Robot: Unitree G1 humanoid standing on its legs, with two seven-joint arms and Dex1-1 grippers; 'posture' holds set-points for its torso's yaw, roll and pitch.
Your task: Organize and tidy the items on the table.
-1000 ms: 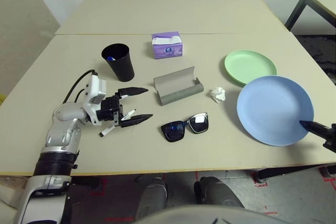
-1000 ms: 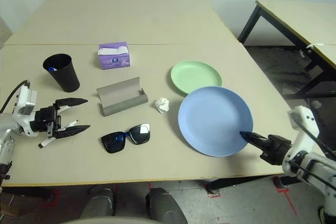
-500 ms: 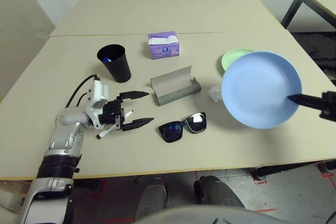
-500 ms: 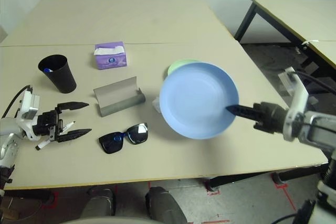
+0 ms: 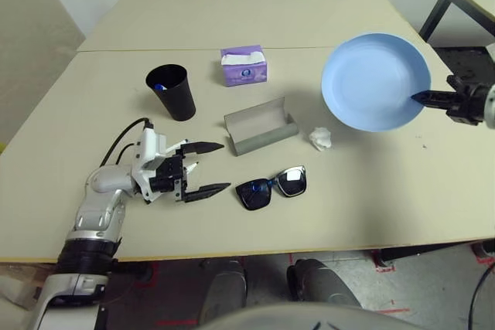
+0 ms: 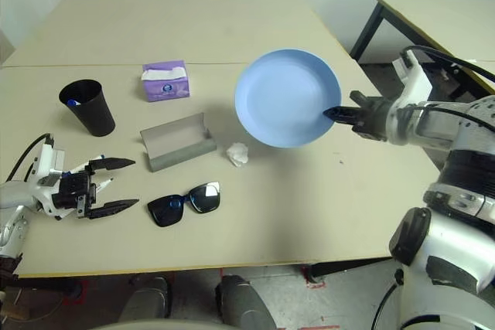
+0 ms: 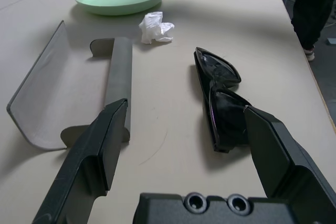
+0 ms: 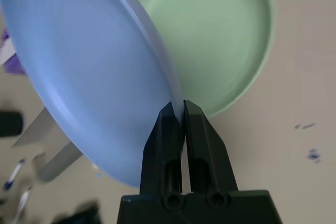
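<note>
Plate, pale blue (image 6: 286, 96), hangs tilted above the green plate (image 8: 220, 35), rim clamped by the right end effector (image 6: 334, 113). Left end effector (image 5: 207, 168) gapes empty beside the sunglasses (image 5: 272, 186).

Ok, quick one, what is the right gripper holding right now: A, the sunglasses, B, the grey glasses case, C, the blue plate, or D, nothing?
C: the right gripper is pinched on the rim of the blue plate, holding it tilted in the air over the green plate.
</note>
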